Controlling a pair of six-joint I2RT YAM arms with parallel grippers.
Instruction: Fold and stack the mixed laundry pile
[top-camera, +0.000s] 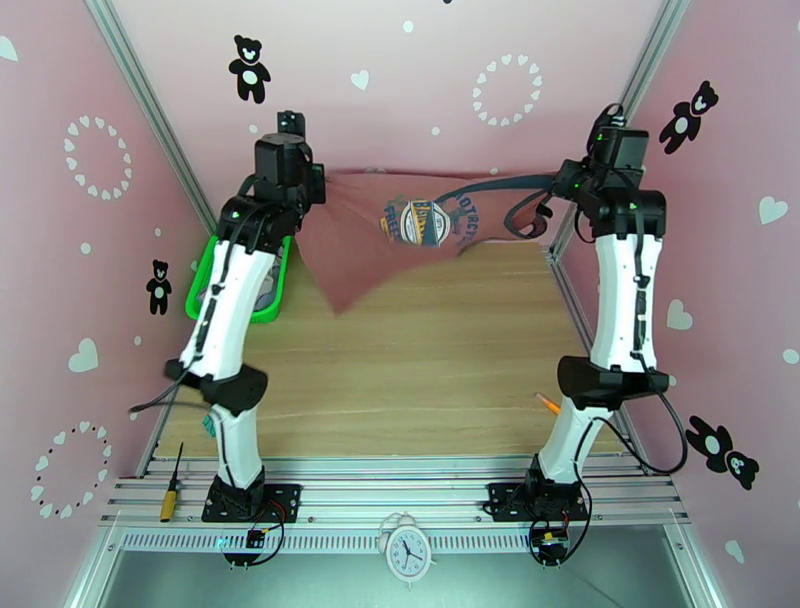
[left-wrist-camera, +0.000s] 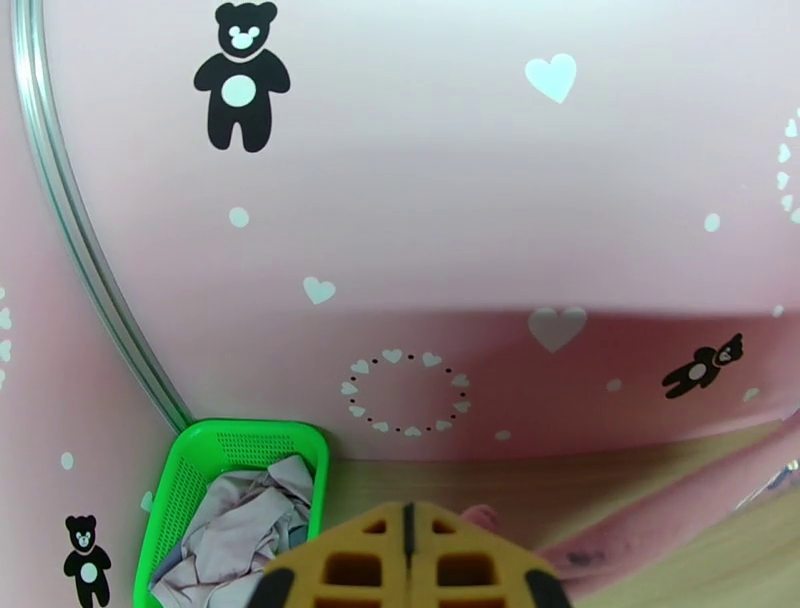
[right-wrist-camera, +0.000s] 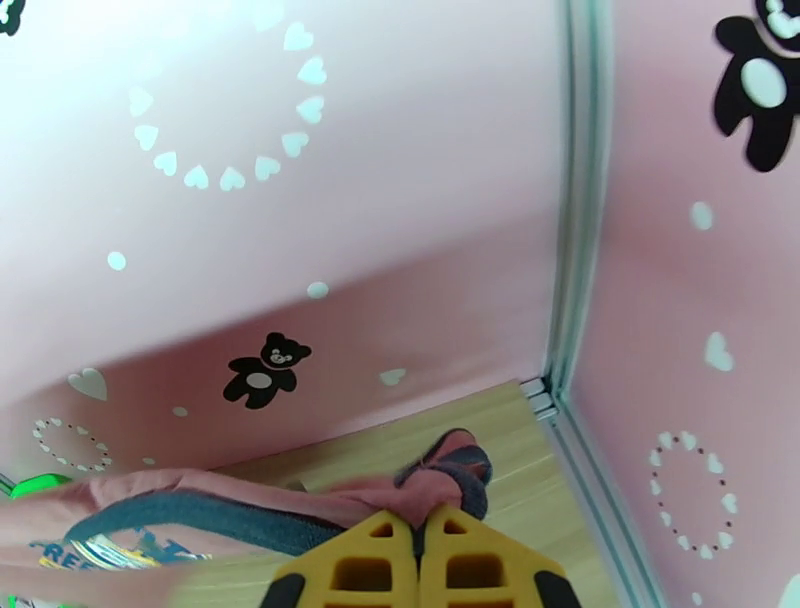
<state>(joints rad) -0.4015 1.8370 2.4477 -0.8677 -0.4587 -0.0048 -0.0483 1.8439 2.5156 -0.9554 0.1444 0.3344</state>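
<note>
The left gripper (left-wrist-camera: 408, 510) at ten o'clock and the right gripper (right-wrist-camera: 420, 516) at two each pinch closed on the brick-red tank top (top-camera: 355, 250), stretching it taut, likely for folding.

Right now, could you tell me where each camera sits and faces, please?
Top external: above, behind the arms, looking down at the table; left hand and right hand stretch the tank top.
Left wrist: on the left arm, facing the wall and green basket; own fingers show.
Right wrist: on the right arm, facing the corner; own fingers pinch the tank top.
Shared: top and left wrist both see the basket.
</note>
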